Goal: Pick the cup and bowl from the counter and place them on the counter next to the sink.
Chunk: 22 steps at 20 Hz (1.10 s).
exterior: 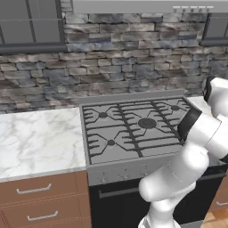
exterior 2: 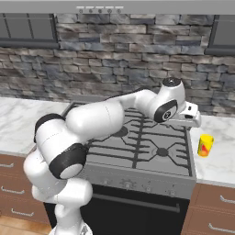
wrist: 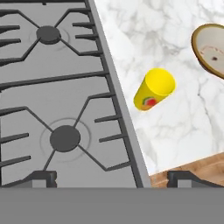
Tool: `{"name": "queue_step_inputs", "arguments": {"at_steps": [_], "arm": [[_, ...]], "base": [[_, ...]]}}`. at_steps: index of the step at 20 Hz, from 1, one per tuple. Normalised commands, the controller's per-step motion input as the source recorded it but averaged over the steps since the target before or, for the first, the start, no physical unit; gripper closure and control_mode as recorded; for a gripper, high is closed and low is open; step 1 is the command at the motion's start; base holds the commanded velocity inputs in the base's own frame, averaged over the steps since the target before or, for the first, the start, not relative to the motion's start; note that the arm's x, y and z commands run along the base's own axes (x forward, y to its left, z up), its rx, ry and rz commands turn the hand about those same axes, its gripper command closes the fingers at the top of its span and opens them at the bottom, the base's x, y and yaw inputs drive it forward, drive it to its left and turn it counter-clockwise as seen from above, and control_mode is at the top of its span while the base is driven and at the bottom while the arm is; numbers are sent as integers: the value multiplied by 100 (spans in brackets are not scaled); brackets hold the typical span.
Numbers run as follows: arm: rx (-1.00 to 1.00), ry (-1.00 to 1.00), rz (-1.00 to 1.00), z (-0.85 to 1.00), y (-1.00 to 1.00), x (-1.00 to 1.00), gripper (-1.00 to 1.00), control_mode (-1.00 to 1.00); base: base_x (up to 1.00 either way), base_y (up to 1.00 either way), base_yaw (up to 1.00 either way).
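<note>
The yellow cup [exterior 2: 205,145] with a red mark stands upright on the white marble counter [exterior 2: 221,160] just right of the stove. In the hand view the cup [wrist: 154,89] sits on the counter [wrist: 175,127] close to the stove's edge, and the cream bowl [wrist: 212,48] with a brown rim lies beyond it, cut off by the frame. My gripper [exterior 2: 193,121] hovers over the stove's right front part, above and to the left of the cup. Its fingertips [wrist: 43,178] stand far apart, open and holding nothing. The sink is out of view.
The grey gas stove [exterior: 133,129] with black grates fills the middle, its raised edge [wrist: 118,96] beside the cup. Another stretch of marble counter [exterior: 40,138] lies to its left over brown drawers [exterior: 40,191]. A stone wall [exterior 2: 119,55] rises behind, with a hood above.
</note>
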Motion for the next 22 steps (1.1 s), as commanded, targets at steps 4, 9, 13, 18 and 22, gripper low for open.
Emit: {"name": "queue_step_inputs", "arguments": {"at_steps": [4, 9, 13, 18, 22], "arm": [[0, 0, 0, -3, -34, 31, -100, -100], [0, 0, 0, 0, -36, 20, -100, -100], [0, 0, 0, 0, -7, 8, -100, -100], [0, 0, 0, -2, -4, 16, -100, -100], [0, 0, 0, -8, -14, 16, -100, -100]], "base": [[0, 0, 0], [0, 0, 0], [0, 0, 0], [0, 0, 0], [0, 0, 0]]}}
